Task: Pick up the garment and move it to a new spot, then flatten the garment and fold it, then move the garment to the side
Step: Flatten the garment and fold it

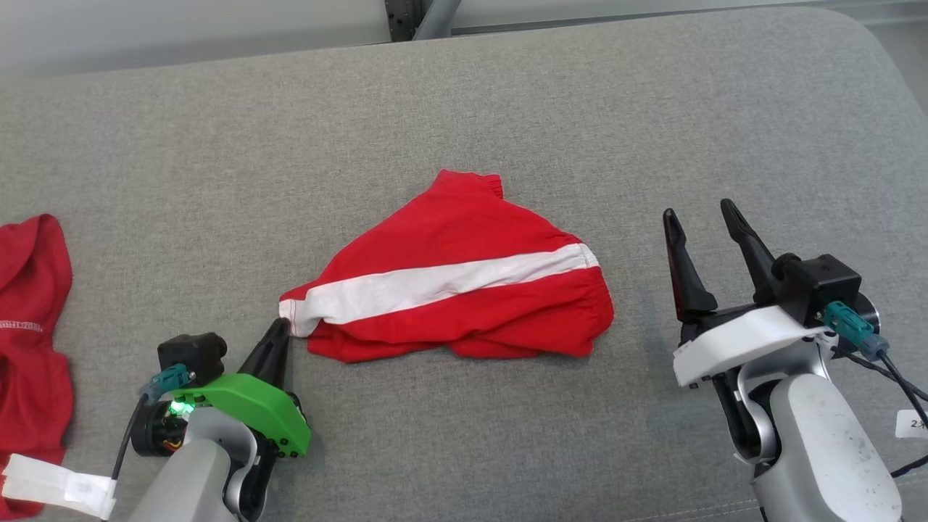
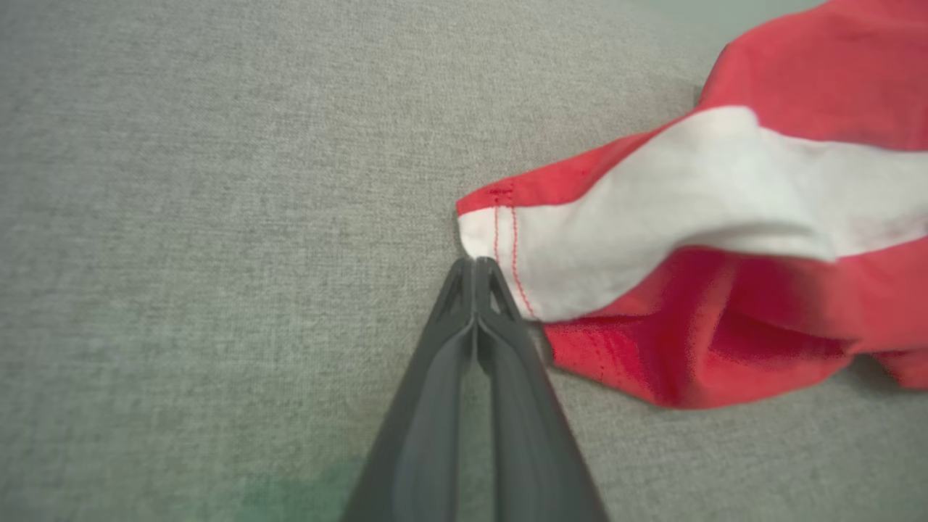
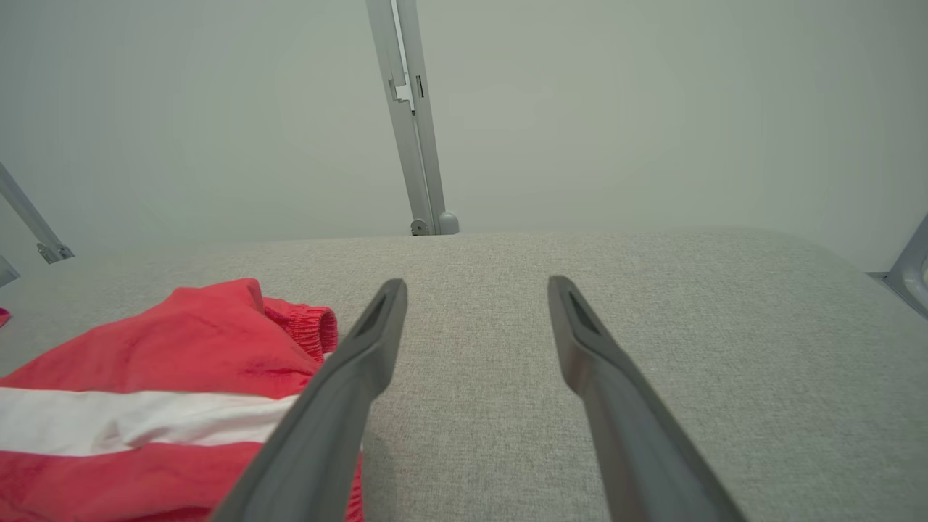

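Grey fabric surface (image 1: 507, 94), red/white garment (image 1: 464, 275) ctr, 2nd red cloth (image 1: 29, 326) left edge, maybe clothing

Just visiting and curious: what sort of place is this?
Probably a test room, not a home: a grey padded table, a metal post against a bare wall, and red shorts laid out.

Grey cushion (image 1: 507, 94) lies bare from ten to two o'clock. The garment (image 1: 464, 290) fills centre; another red cloth (image 1: 29, 326) crowds nine o'clock

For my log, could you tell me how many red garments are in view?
2: striped garment at centre; plain red garment at the left edge, partly cut off.
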You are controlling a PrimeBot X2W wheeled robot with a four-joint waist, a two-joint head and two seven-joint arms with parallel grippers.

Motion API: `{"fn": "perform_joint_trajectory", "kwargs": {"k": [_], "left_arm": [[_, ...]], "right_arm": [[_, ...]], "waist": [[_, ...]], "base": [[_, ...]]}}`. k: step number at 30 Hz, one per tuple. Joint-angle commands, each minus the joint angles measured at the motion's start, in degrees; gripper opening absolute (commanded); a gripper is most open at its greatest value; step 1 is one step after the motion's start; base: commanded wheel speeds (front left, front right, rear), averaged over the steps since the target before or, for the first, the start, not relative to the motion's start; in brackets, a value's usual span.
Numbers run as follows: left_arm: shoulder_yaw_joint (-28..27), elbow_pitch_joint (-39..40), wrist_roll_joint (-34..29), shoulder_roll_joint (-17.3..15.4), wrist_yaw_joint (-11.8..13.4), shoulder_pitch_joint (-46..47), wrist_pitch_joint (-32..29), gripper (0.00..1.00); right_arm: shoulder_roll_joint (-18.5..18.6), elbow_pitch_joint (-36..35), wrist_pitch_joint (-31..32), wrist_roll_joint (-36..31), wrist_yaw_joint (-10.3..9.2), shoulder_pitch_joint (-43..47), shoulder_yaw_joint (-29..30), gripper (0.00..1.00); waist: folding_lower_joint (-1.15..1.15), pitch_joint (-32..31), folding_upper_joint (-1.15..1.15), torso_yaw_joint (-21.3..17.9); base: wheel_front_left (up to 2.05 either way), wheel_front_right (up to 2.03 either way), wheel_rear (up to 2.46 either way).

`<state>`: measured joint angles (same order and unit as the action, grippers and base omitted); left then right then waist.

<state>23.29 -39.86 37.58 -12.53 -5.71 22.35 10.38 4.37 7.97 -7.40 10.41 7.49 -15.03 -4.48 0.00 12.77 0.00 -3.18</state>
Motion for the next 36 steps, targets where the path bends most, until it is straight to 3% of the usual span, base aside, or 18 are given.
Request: {"fn": "perform_joint_trajectory", "kwargs": {"k": [1,19,20,22,28,36], "left_arm": [[-0.11,0.2,-0.74,-0.46,0.28,1.05,0.5,0.0],[0.82,4.43,-1.94,-0.88,1.46,2.3,2.28,0.0],[0.89,4.67,-1.94,-0.9,1.48,2.28,2.3,0.0],[0.97,5.12,-1.92,-0.97,1.52,2.19,2.55,0.0],[0.98,7.02,-2.37,-1.34,1.66,1.59,3.19,0.0],[0.19,13.37,-4.21,-2.71,3.18,0.71,4.13,0.0]], "right_arm": [[0.27,0.52,0.19,0.63,0.0,-0.67,-0.43,1.0],[3.95,16.29,0.85,10.85,0.0,-6.95,-14.46,1.0],[4.1,16.91,1.23,11.59,0.0,-7.38,-15.14,0.42],[4.62,17.55,1.18,12.76,0.0,-8.19,-16.18,0.0],[6.6,16.66,-0.25,14.42,0.0,-9.07,-17.88,0.0],[8.18,12.05,-2.44,11.79,0.0,-8.81,-15.82,0.0]], "waist": [[0.0,0.16,0.0,0.31],[0.0,2.6,0.0,3.42],[0.0,2.68,0.0,3.52],[0.0,2.75,0.0,3.71],[0.0,2.53,0.0,3.92],[0.0,1.41,0.0,3.41]], "base": [[0.0,0.0,0.0],[0.0,0.0,0.0],[0.0,0.0,0.0],[0.0,0.0,0.0],[0.0,0.0,0.0],[0.0,0.0,0.0]]}}
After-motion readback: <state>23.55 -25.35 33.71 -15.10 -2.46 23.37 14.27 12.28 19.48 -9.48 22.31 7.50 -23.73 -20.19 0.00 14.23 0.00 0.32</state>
